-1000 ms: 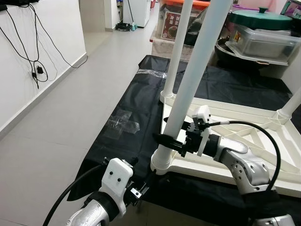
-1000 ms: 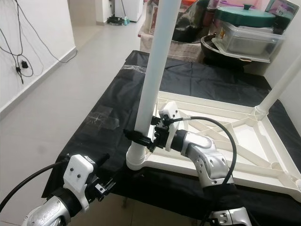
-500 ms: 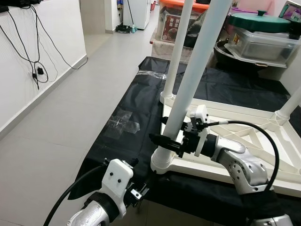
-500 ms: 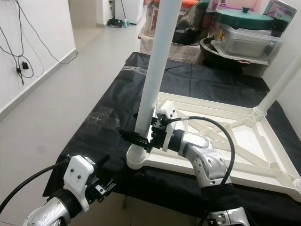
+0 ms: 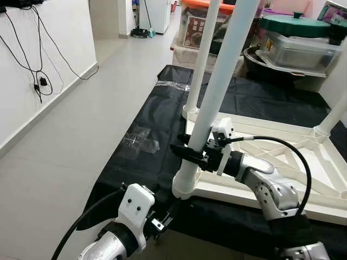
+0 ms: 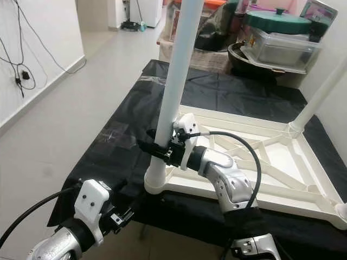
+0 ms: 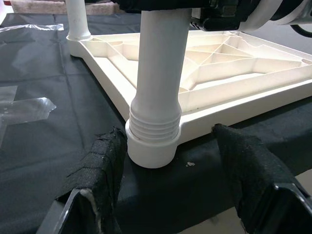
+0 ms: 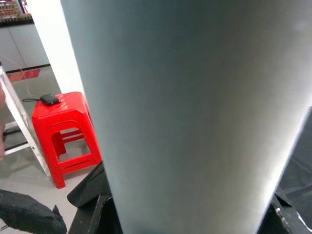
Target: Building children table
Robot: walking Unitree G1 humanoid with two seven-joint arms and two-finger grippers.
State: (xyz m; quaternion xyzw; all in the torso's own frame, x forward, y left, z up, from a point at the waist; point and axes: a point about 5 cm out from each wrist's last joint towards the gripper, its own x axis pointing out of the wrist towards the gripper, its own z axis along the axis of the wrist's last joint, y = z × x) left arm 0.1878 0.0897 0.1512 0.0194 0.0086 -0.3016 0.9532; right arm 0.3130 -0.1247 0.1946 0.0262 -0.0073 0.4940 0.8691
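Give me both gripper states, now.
Left gripper: open, low beside the socket, holding nothing.
Right gripper: open around the table leg.

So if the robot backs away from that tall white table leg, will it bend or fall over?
The table leg looks like a stiff plastic tube, so it probably won't bend. Its threaded end sits in the corner socket of the upside-down tabletop, which should hold it up, though it leans and may wobble if not screwed fully. The right gripper is open around it.
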